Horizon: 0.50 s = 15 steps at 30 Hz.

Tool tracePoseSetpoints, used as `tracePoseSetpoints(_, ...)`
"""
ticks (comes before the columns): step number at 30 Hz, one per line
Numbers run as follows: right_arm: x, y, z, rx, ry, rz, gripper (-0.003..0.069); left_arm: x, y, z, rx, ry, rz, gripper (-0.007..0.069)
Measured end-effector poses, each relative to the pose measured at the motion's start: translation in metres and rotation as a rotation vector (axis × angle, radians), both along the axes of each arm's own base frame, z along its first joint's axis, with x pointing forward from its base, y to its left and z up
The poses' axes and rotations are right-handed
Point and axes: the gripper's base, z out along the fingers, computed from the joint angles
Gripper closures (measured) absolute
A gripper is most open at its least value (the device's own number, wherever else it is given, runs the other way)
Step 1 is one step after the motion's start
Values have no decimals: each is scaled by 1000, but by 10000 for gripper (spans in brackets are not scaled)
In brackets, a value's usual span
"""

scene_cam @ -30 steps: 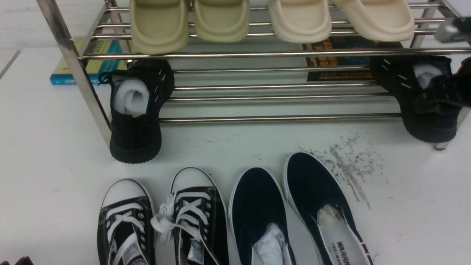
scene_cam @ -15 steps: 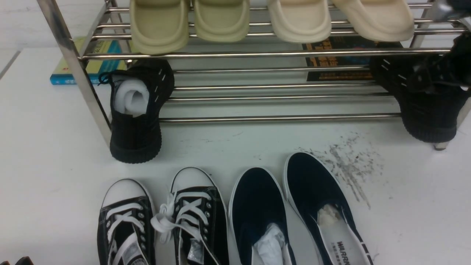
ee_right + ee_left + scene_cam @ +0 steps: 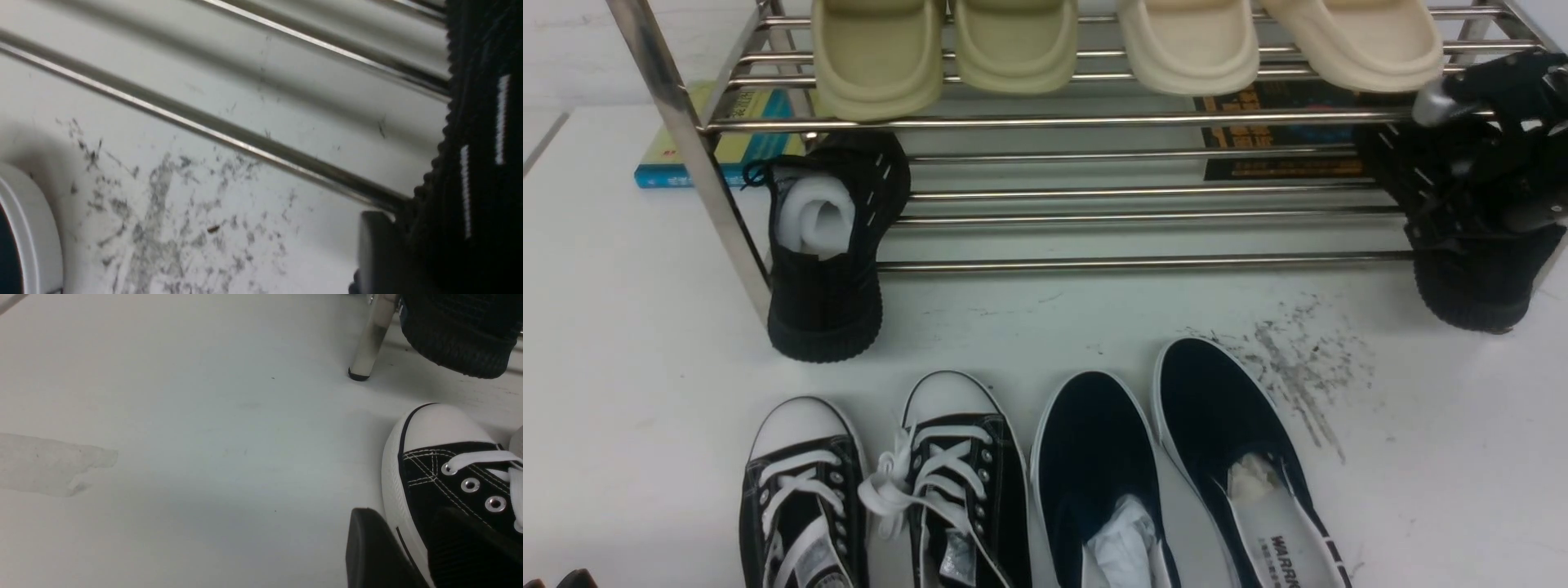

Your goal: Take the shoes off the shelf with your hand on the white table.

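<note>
Shoes (image 3: 823,278) both lean on the lower tier of the shelf (image 3: 1143,263), yet the right gripper (image 3: 1474,204), spread near the upper right corner a second ago, now pinches the right-edge shoe (image 3: 1474,298), readying its removal; the left gripper (image 3: 421,555) idles spread.

Left gripper (image 3: 402,524) low over the surface (image 3: 163,416), fingers (image 3: 369,547) parted, right gripper (image 3: 1470,196) extended forward at far right, 1 finger (image 3: 378,253) touching a black shoe (image 3: 474,171)

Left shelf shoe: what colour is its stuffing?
White foam stuffing inside the black shoe; clearest in front view.
</note>
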Motion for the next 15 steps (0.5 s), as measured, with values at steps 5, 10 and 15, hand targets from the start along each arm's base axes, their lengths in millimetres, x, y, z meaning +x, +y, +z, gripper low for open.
tracePoseSetpoints(5, -11, 1, 15, -8, 13, 14, 656, 0, 0, 0, 0, 0, 0, 383)
tracePoseSetpoints(10, -55, 7, 62, 45, 81, 35, 654, 0, 0, 0, 0, 0, 0, 383)
tracePoseSetpoints(15, -104, 10, 100, 62, 153, 37, 652, 0, 0, 0, 0, 0, 0, 383)
